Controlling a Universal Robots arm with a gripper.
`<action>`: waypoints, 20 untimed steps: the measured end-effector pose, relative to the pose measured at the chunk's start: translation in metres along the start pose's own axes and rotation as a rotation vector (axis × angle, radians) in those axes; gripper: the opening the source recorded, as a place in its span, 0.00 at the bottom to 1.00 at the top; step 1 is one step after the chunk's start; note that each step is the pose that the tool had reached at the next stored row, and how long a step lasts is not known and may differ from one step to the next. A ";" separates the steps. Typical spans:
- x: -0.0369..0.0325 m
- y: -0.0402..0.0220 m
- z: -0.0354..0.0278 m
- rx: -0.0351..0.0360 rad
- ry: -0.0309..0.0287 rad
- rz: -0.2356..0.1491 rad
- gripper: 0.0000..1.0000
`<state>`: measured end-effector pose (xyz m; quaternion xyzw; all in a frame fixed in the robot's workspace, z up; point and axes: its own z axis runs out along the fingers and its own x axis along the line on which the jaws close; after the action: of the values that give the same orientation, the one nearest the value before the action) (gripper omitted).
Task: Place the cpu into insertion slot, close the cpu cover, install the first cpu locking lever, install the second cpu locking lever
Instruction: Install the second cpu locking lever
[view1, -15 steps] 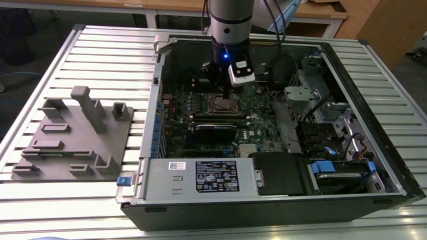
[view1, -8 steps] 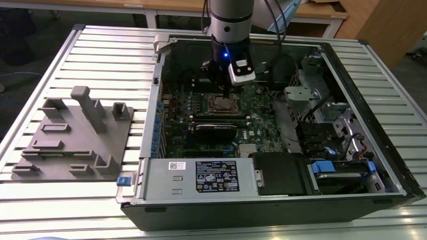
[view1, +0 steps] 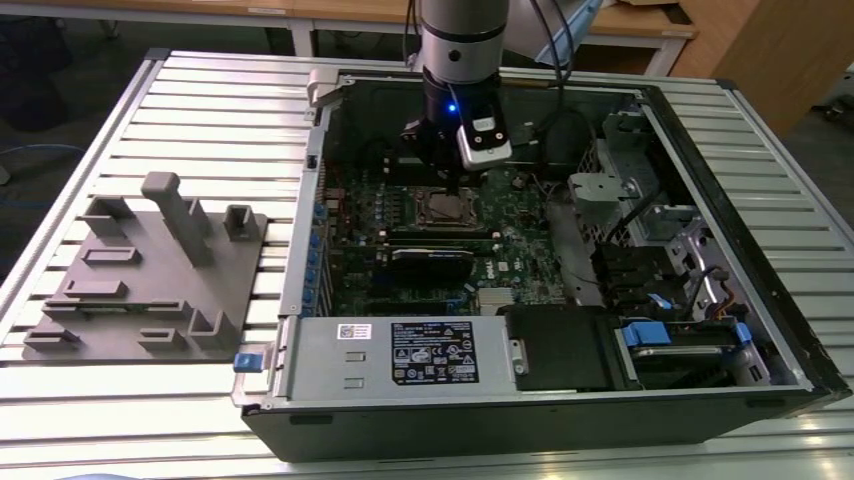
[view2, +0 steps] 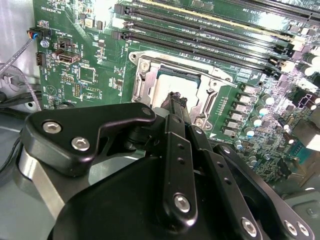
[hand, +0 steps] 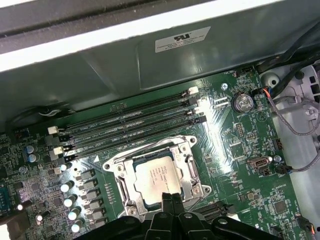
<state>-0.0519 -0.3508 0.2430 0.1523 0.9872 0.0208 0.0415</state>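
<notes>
Straight down into the open computer case (view1: 694, 330) we see the grey arm reach. Its black gripper (hand: 171, 196), fingers pinched together, hovers over the flat silver square chip (hand: 159, 180), which lies in its silver-rimmed socket (hand: 189, 167).

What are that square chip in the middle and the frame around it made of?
The cpu looks like brushed metal: silver-grey with a soft, dull sheen. The cpu cover around it seems to be thin, shinier stamped steel, judging by its bright glints, though that is a guess.

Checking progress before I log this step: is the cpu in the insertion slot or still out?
In. The cpu lies flat inside the insertion slot, framed by the cpu cover.
</notes>
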 end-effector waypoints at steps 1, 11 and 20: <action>-0.0001 -0.0002 0.0000 -0.0001 0.0000 0.000 0.10; -0.0018 -0.0056 -0.0002 0.0000 0.0000 0.000 0.10; -0.0018 -0.0061 0.0011 0.0069 -0.0014 -0.028 0.10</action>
<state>-0.0519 -0.3572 0.2417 0.1384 0.9893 0.0167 0.0420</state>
